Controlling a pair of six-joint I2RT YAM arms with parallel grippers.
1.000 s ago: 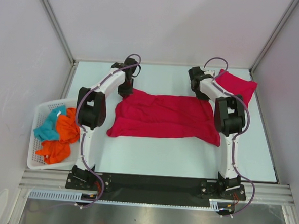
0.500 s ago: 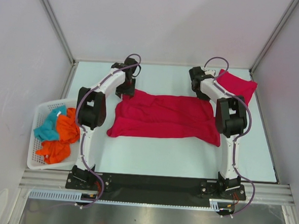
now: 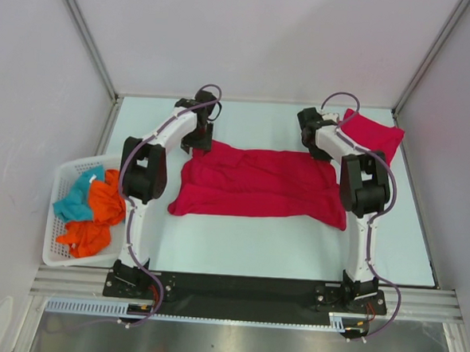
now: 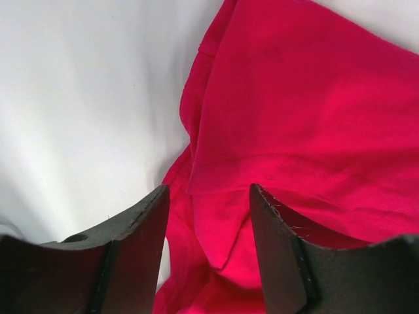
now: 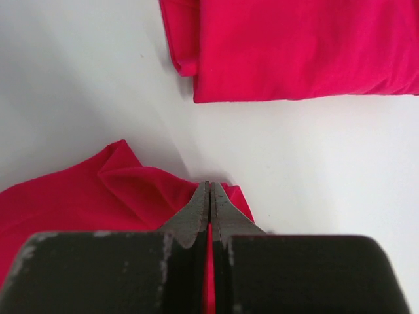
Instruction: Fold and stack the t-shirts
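A crimson t-shirt [image 3: 258, 181] lies spread flat across the middle of the table, folded into a wide band. My left gripper [image 3: 197, 145] hovers over its far left corner. In the left wrist view this gripper [image 4: 208, 190] stands open, with rumpled cloth [image 4: 294, 124] below the gap and nothing pinched. My right gripper [image 3: 321, 153] is at the shirt's far right corner. It is shut [image 5: 209, 186] on a pulled-up peak of that cloth [image 5: 85, 196]. A second t-shirt [image 3: 373, 135], folded, lies at the back right, and the right wrist view shows its edge [image 5: 301, 46].
A white basket [image 3: 54, 254] holding orange and teal cloths hangs off the table's left edge. Grey walls with metal posts close in the back and both sides. A black rail with both arm bases runs along the near edge.
My left gripper has opened and let go of the shirt's far left corner, which now lies loose. The right gripper has stayed shut on its corner.
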